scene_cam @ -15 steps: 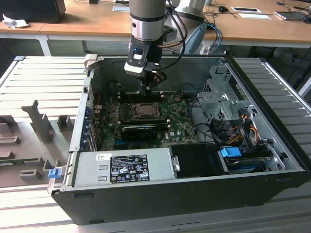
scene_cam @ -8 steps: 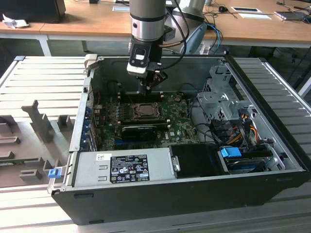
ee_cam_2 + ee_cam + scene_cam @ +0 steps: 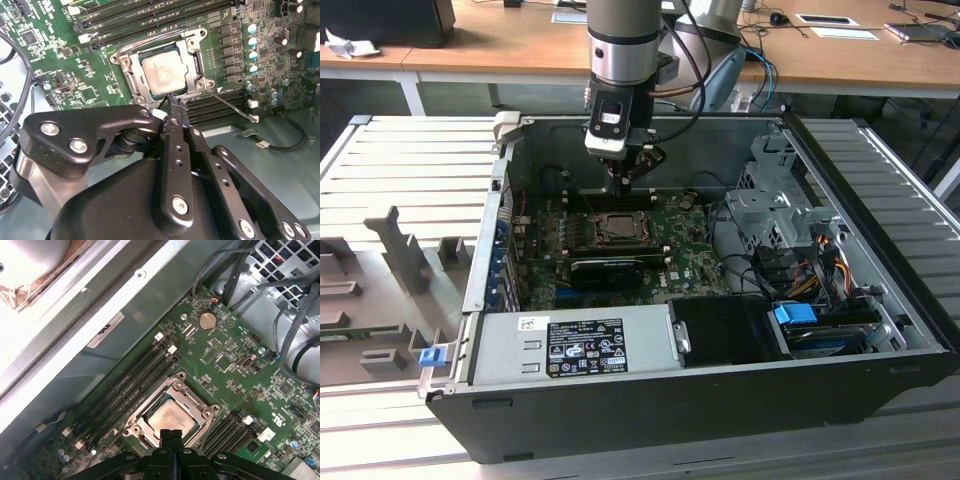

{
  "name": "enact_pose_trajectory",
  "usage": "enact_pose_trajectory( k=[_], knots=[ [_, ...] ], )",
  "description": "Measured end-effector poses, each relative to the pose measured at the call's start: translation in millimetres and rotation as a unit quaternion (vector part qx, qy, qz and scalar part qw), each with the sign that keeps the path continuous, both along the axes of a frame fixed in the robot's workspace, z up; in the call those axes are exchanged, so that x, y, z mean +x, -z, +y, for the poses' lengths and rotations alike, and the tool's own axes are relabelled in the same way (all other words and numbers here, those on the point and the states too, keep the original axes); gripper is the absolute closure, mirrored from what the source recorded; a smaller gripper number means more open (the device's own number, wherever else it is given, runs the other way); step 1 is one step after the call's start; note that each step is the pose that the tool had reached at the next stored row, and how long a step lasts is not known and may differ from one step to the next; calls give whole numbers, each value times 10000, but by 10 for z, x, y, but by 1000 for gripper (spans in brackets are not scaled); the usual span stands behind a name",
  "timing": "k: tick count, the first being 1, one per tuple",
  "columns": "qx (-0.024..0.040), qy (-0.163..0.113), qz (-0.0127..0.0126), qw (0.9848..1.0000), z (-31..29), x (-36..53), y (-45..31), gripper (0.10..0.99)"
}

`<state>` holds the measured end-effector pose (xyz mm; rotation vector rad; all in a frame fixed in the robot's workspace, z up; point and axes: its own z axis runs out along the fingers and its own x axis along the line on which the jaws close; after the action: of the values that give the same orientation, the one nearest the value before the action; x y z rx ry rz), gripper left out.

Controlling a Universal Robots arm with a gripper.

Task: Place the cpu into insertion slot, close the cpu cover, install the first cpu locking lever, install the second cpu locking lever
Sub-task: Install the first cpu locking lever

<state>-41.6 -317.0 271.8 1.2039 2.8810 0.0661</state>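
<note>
The gripper (image 3: 626, 183) hangs straight down inside the open computer case (image 3: 720, 405). Its tips stand just above the 12 o'clock edge of the insertion slot (image 3: 599, 224) in the exterior view. In both wrist views its two black fingers (image 3: 166, 440) are pressed together along their length, with nothing visible between them.

The cpu (image 3: 164, 75) lies flat in the slot with its pale metal top facing up. It is square, so it has no long axis, and its edges run parallel to the socket rim and to the memory slots (image 3: 130, 385). The cpu cover (image 3: 192, 45) lies down flat over it, and the chip shows through its window.

In the second wrist view a thin wire lever (image 3: 232, 106) juts from one socket corner. Its long axis slants away across the nearby memory slots, clear of the frame.

In the exterior view the black graphics card (image 3: 615, 270) sits at 6 o'clock from the slot on the green motherboard (image 3: 695, 265). The power supply (image 3: 570, 345) is farther along at 6 o'clock.
</note>
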Motion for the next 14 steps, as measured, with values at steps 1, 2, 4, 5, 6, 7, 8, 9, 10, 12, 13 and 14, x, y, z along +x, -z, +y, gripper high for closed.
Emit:
enact_pose_trajectory(
  k=[1,2,4,5,6,7,8,9,10,12,13,14],
  knots=[
    [0,-56,0,10000,0,0,0,980],
    [0,-100,0,10000,0,0,0,980],
    [0,-191,0,9998,0,0,0,980],
    [0,-220,0,9998,0,0,0,980],
    [0,-405,0,9992,0,0,0,980],
    [0,-587,0,9983,0,0,0,980],
    [0,-753,0,9972,0,0,0,980],
    [0,-848,0,9964,0,0,0,980],
    [0,-875,0,9962,0,0,0,980],
    [0,-931,0,9957,0,0,0,980],
    [0,-959,0,9954,0,0,0,980],
    [0,-994,0,9950,0,0,0,980]
  ],
)
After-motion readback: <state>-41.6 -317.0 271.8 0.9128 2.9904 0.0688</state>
